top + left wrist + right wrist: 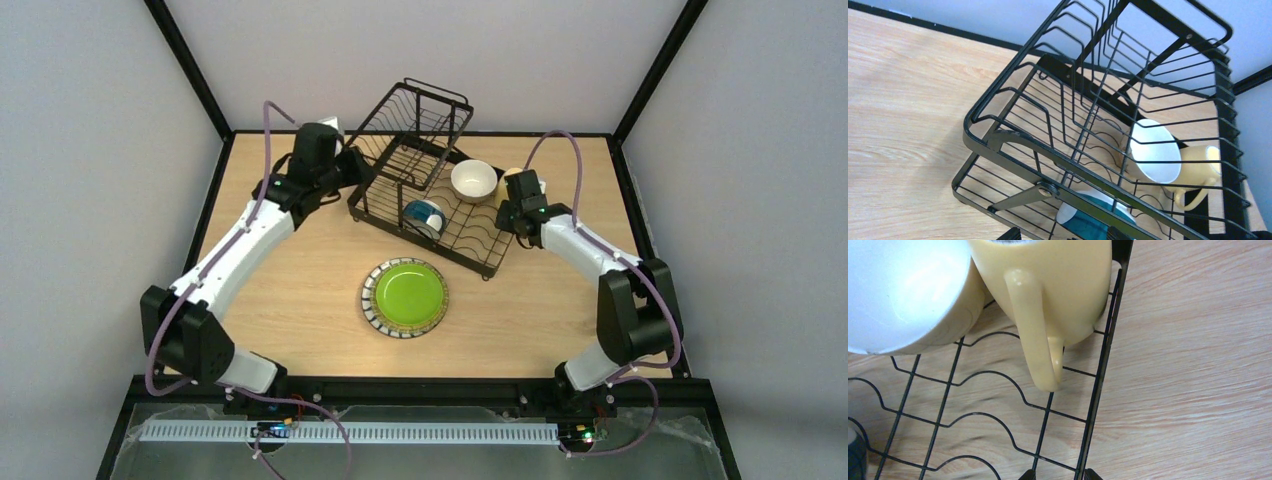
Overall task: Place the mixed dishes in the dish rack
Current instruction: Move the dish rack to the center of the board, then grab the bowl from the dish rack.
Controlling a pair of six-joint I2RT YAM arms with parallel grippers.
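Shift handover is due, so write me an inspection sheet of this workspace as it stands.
Surface: wooden table, no spills seen.
Job's things: white bowl, blue bowl and yellow mug sit in the flat tray of the rack; green plate lies on the table in front of it, not loaded.
Clutter: nothing seen.
Grippers: left gripper open beside the rack's left end; right gripper open near the mug, holding nothing.
Cables: purple cables loop along both arms, off the dishes.
Surroundings: pale walls, black frame posts.
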